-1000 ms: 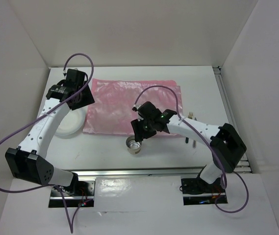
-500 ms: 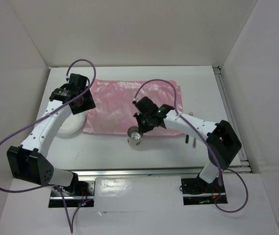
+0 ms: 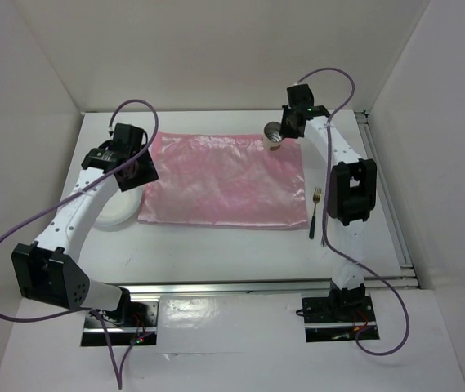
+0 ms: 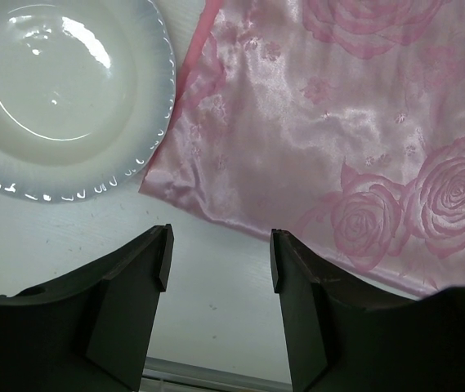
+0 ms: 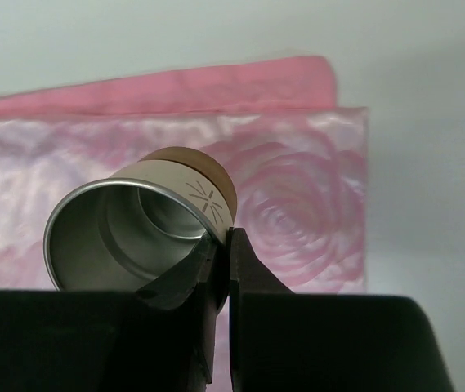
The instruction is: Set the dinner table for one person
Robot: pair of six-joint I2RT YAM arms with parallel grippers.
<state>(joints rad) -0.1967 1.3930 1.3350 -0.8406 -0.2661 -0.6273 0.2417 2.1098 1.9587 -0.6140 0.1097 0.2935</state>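
My right gripper (image 3: 279, 133) is shut on the rim of a metal cup (image 3: 273, 135) and holds it above the far right corner of the pink rose cloth (image 3: 224, 180); in the right wrist view the cup (image 5: 134, 224) hangs tilted, one finger inside its wall, over the cloth (image 5: 297, 196). My left gripper (image 3: 134, 167) is open and empty above the white dinner table (image 3: 240, 245), between the white plate (image 3: 111, 208) and the cloth's left edge. The left wrist view shows the plate (image 4: 69, 90), the cloth (image 4: 338, 122) and bare table between the fingers (image 4: 134, 302).
A dark-handled fork (image 3: 315, 211) lies on the table right of the cloth. A silver rail (image 3: 383, 188) runs along the right edge and another along the near edge (image 3: 240, 286). White walls enclose the back and both sides.
My right arm has swung from the near middle of the table to the far right corner of the cloth, carrying the cup. My left gripper has sunk slightly, almost in place by the cloth's left edge.
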